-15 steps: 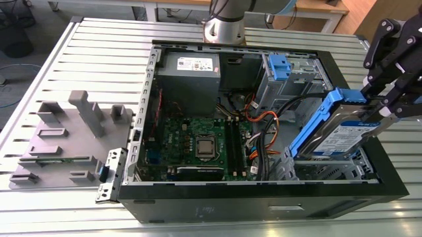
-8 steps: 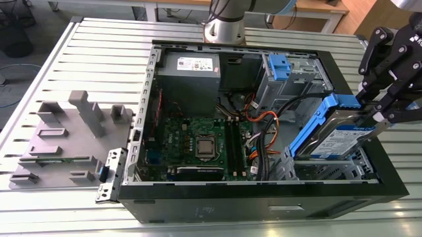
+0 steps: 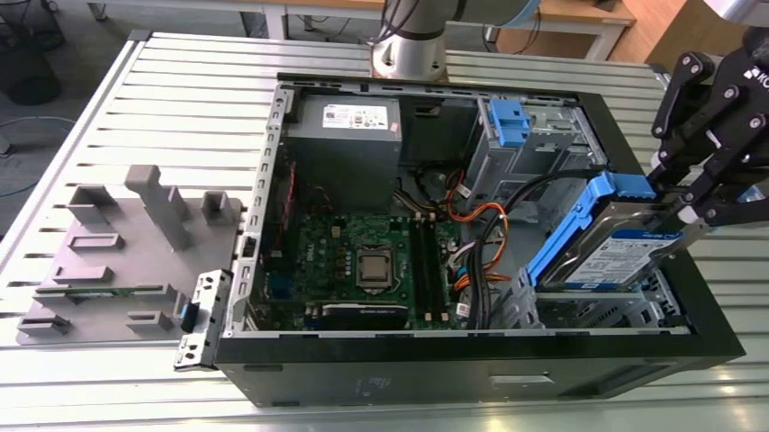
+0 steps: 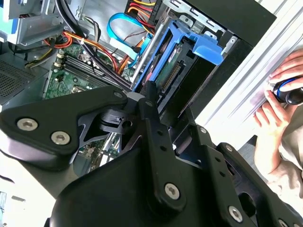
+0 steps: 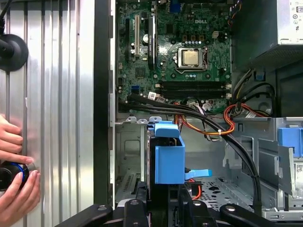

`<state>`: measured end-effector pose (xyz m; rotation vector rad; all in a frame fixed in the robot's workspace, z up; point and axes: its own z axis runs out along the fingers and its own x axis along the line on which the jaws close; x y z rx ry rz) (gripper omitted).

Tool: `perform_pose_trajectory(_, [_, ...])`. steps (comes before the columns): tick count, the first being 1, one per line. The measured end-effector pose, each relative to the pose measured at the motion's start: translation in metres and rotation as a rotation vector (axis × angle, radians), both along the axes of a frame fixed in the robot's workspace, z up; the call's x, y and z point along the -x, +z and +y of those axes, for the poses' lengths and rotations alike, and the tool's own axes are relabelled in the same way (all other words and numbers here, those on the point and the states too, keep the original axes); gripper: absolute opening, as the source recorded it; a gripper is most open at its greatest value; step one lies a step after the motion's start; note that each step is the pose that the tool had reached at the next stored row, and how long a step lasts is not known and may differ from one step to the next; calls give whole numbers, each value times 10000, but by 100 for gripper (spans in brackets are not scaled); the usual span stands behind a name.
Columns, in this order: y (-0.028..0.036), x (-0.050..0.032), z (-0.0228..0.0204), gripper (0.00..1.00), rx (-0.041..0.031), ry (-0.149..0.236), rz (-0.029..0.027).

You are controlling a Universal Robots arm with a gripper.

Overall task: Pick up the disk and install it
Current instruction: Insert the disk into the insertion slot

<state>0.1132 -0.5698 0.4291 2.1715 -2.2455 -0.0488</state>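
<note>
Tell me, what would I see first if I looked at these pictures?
The big open computer case sits in the middle of the slatted table, with its green motherboard showing. At the exterior view's right, the black gripper holds the disk, blue-framed and tilted, over a corner of the case. In the first wrist view, a person's hands cup a round black knob on the table.
</note>
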Motion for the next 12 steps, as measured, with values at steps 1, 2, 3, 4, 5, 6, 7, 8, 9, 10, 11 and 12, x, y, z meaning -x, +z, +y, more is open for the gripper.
perform_pose_trajectory(1, [-17, 0, -1, 35, 1, 0, 0])
perform_pose_trajectory(2, [-34, 0, -1, 35, 2, 1, 0])
perform_pose_trajectory(3, [-52, 0, -2, 35, 2, 0, 0])
perform_pose_trajectory(4, [-70, 0, -3, 35, 2, 1, 0])
perform_pose_trajectory(5, [-88, 0, -4, 35, 3, 0, 0])
perform_pose_trajectory(6, [-105, 0, -6, 35, 4, 0, 1])
perform_pose_trajectory(7, [-123, 0, -7, 35, 4, 0, 0])
perform_pose_trajectory(8, [-144, 0, -8, 35, 2, 0, 0])
perform_pose_trajectory(9, [-161, 0, -10, 35, 3, 0, 0])
perform_pose_trajectory(10, [-179, 0, -10, 35, 4, 0, 0])
perform_pose_trajectory(11, [-197, 0, -11, 35, 4, 0, 0])
perform_pose_trajectory(12, [-215, 0, -12, 35, 3, 0, 0])
